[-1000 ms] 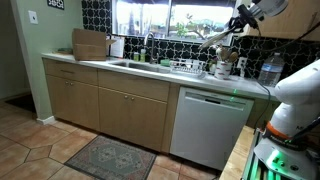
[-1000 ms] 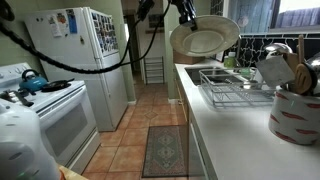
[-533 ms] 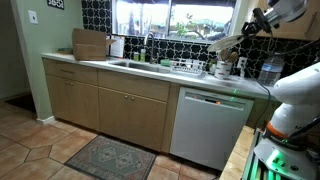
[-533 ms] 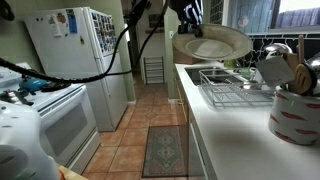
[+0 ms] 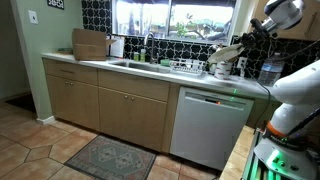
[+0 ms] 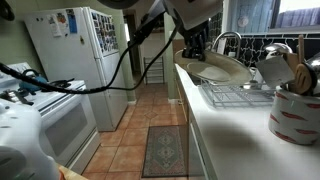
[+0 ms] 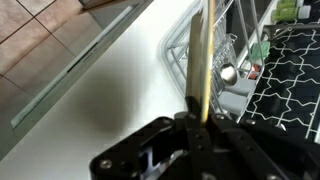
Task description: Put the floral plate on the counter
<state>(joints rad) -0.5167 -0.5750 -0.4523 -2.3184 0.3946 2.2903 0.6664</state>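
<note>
The floral plate is a round pale cream plate, held steeply tilted and well above the counter beside the dish rack. It also shows in an exterior view near the rack at the counter's right part. In the wrist view I see it edge-on, running up from my gripper, which is shut on its rim. In an exterior view my gripper sits at the plate's far side. The counter is pale, with a sink.
A wire dish rack holds cups and dishes behind the plate. A patterned container stands on the counter near the camera. A white dishwasher, a cardboard box and a fridge are around.
The plate has come down from high above the rack and is still steeply tilted, well above the counter. The arm has lowered with it.
</note>
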